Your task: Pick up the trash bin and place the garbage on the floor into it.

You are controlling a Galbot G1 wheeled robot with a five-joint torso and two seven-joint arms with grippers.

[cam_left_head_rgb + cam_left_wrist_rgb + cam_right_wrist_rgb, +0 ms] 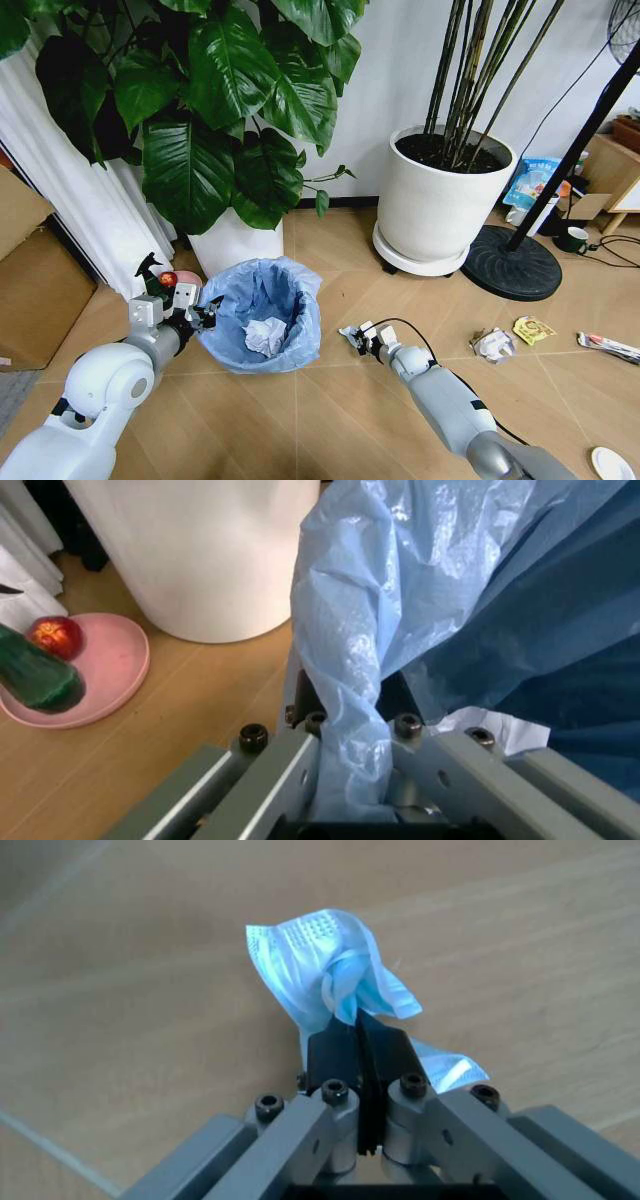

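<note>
The trash bin is lined with a crinkly light-blue bag and stands on the wooden floor in front of the leafy plant. A crumpled white paper ball lies inside it. My left gripper is shut on the bin's near-left rim, with bag plastic pinched between its fingers. My right gripper hovers just right of the bin, shut on a crumpled light-blue-and-white piece of garbage. On the floor to the right lie a white paper ball, a yellow wrapper, a long thin wrapper and a white disc.
A pink plate with a red apple and a green spray bottle sits left of the bin. Two big white plant pots, a black stand base, cables and a cardboard box ring the area.
</note>
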